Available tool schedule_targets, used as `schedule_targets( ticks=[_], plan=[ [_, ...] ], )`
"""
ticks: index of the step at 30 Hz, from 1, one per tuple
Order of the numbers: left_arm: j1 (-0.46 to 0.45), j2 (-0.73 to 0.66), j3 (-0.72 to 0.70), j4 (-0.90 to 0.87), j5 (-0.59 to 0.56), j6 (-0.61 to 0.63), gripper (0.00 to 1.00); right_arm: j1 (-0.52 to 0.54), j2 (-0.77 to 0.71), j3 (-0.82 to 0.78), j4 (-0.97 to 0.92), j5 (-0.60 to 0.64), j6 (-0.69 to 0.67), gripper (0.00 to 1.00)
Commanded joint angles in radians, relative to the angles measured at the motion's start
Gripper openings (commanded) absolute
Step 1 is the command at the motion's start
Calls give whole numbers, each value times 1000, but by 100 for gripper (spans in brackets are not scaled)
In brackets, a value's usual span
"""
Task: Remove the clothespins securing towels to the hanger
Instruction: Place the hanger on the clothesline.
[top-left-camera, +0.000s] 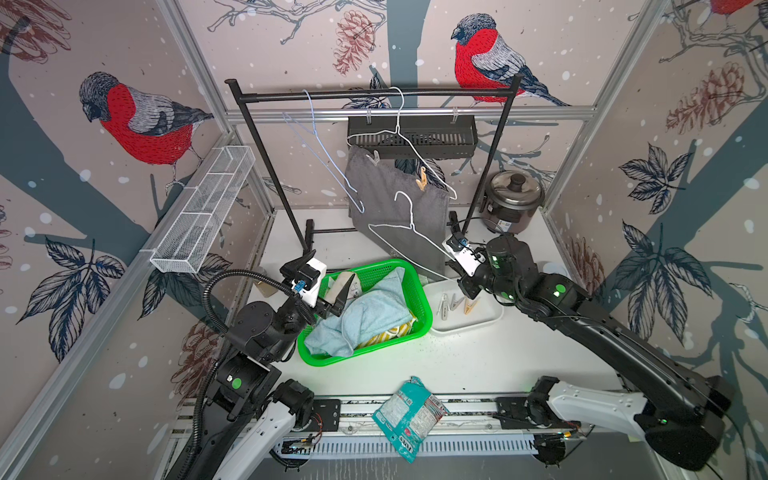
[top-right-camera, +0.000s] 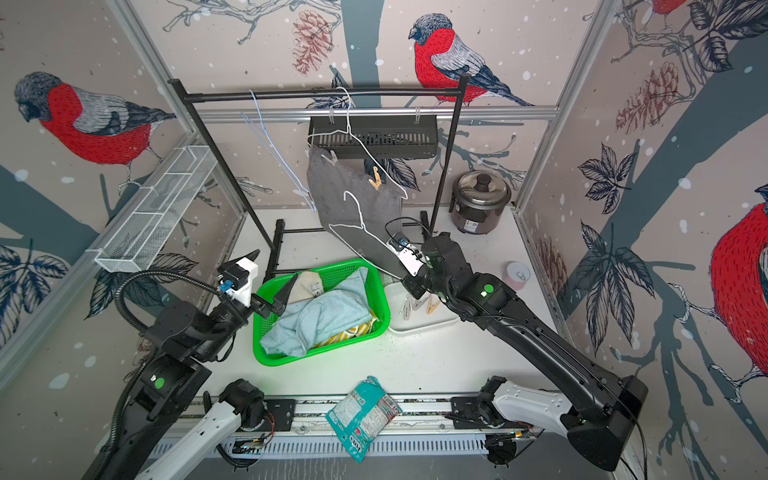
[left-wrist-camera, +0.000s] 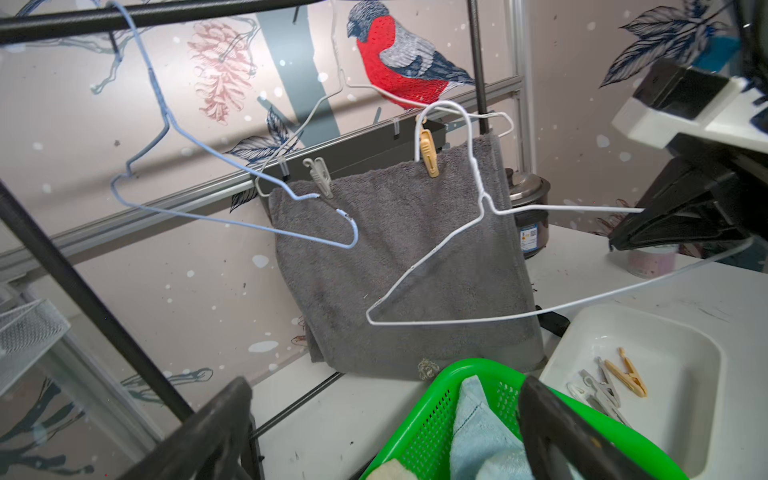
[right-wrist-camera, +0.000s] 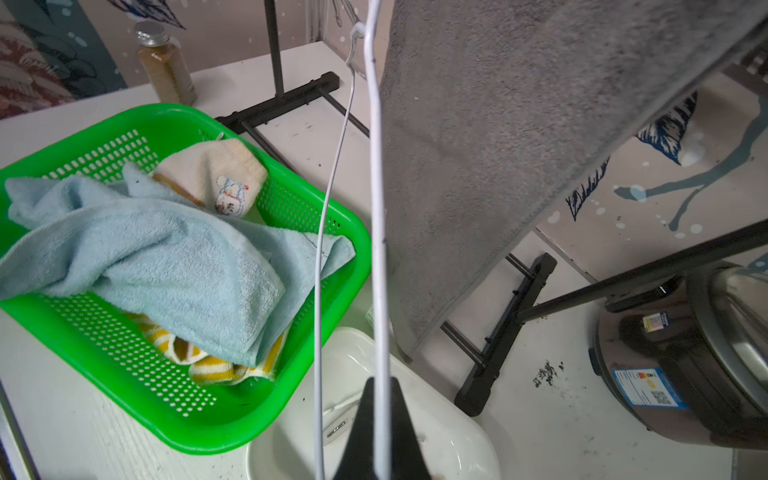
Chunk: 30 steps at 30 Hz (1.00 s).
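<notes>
The green basket (top-left-camera: 422, 299) holds a light blue towel (top-left-camera: 374, 316) heaped over a yellow-and-white striped towel (right-wrist-camera: 208, 361), with a cream cloth (right-wrist-camera: 212, 166) in its far corner. Just beside the basket's right side, a white tray (left-wrist-camera: 665, 415) holds loose clothespins (left-wrist-camera: 602, 384) (several grey, one tan). Behind the basket a grey towel (left-wrist-camera: 395, 270) hangs from a white hanger (top-left-camera: 398, 116) on a black rack (top-left-camera: 332, 95), pinned by a grey clothespin (left-wrist-camera: 319, 176) and a tan clothespin (left-wrist-camera: 428, 153).

The left fingers (left-wrist-camera: 552, 415) stand wide apart above the basket's left end, holding nothing. The right fingers (right-wrist-camera: 357, 436), above the tray, are pinched on a second white hanger (left-wrist-camera: 482, 199).

The white desk (top-left-camera: 478, 365) also carries a rice cooker (top-left-camera: 513, 203) far behind the basket and a teal snack packet (top-left-camera: 409, 415) in front of it. Bird-patterned wallpaper (top-left-camera: 141, 124) covers the walls.
</notes>
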Motion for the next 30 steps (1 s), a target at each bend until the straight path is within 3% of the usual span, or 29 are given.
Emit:
schedule_targets(
  ticks=[1, 18, 30],
  plan=[
    [0, -3, -22, 17, -138, -66, 99, 1, 22, 25, 104, 45, 121, 1],
    [0, -2, -34, -12, -165, -65, 99, 8, 301, 257, 322, 39, 74, 1],
    [-1, 26, -38, -16, -172, -32, 99, -6, 501, 513, 337, -18, 6, 1]
  ],
)
